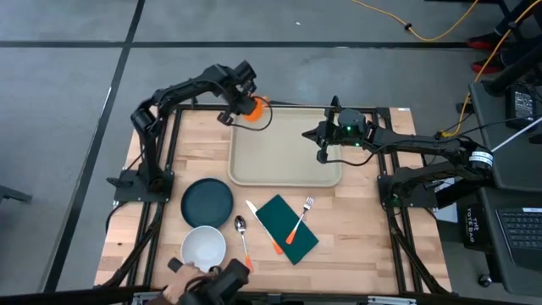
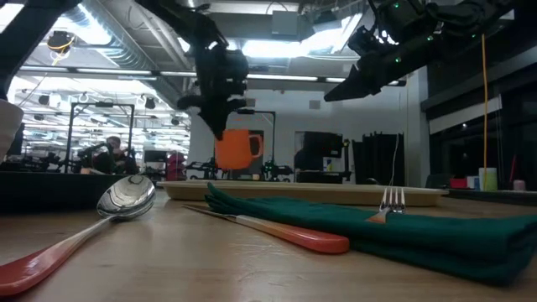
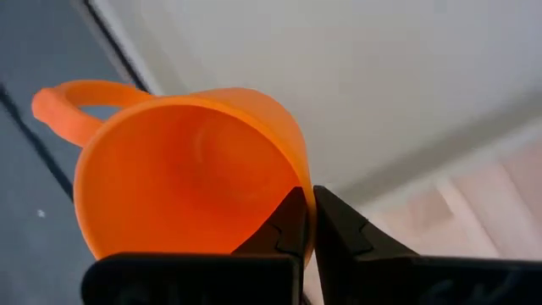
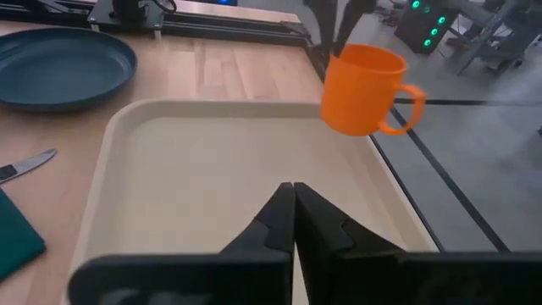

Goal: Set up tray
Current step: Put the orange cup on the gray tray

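An orange cup point(image 1: 251, 108) with a loop handle hangs over the far left corner of the beige tray point(image 1: 284, 161), and my left gripper point(image 1: 240, 108) is shut on it. The right wrist view shows the cup point(image 4: 364, 89) clear of the tray point(image 4: 212, 169), slightly tilted. In the low view the cup point(image 2: 237, 148) hangs under the left arm. My right gripper point(image 4: 294, 188) is shut and touches nothing. It hovers above the tray's right part point(image 1: 315, 135). My left gripper point(image 3: 306, 193) pinches the orange cup's rim wall point(image 3: 298, 161) on the side away from the handle point(image 3: 72, 106). One finger point(image 3: 284, 233) is inside the cup and the other point(image 3: 343, 237) outside. The fingers come from above. The cup hangs lifted clear of the tray, slightly tilted.
On the wooden table near the tray lie a dark teal plate point(image 1: 207, 202), a white bowl point(image 1: 203, 247), a spoon point(image 1: 243, 237), a knife point(image 1: 264, 227), and a dark green napkin point(image 1: 286, 227) with a fork point(image 1: 299, 220) on it. A person's hand point(image 1: 182, 284) shows at the near edge.
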Tool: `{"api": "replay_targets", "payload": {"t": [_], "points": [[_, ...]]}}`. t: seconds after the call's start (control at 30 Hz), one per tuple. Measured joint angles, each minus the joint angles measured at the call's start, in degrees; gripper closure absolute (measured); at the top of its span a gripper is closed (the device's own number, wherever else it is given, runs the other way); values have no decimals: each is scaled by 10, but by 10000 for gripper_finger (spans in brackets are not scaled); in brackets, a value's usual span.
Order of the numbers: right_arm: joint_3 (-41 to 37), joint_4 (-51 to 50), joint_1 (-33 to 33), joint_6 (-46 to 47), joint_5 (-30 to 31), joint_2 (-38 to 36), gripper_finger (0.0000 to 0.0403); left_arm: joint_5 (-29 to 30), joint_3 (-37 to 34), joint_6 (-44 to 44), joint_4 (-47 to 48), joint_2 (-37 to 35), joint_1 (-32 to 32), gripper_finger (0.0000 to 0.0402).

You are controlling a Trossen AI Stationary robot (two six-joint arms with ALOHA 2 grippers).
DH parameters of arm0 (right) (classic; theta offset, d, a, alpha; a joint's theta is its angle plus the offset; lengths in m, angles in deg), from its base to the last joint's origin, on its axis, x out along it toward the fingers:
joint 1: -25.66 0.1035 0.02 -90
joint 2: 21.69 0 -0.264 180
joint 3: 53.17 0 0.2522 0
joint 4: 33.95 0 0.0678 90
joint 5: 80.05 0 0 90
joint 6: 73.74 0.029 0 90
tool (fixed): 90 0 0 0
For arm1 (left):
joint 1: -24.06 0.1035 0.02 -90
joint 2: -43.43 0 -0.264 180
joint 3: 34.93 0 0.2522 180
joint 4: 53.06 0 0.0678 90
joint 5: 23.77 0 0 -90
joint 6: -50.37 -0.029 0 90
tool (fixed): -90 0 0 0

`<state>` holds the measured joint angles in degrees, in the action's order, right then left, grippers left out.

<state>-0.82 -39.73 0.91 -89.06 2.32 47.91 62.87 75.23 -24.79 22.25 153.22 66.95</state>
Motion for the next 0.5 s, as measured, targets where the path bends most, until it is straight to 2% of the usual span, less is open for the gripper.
{"api": "replay_targets", "payload": {"t": [0.1, 0.37, 0.5], "points": [[0, 0, 0, -2, 0, 0, 392, 12, 0, -18, 20, 12, 0, 400], [0, 19, 0, -18, 1, 0, 392, -27, -5, -59, -1, 14, 0, 400], [0, 21, 0, -22, 1, 0, 392, -26, -5, -75, -6, 14, 0, 400]]}}
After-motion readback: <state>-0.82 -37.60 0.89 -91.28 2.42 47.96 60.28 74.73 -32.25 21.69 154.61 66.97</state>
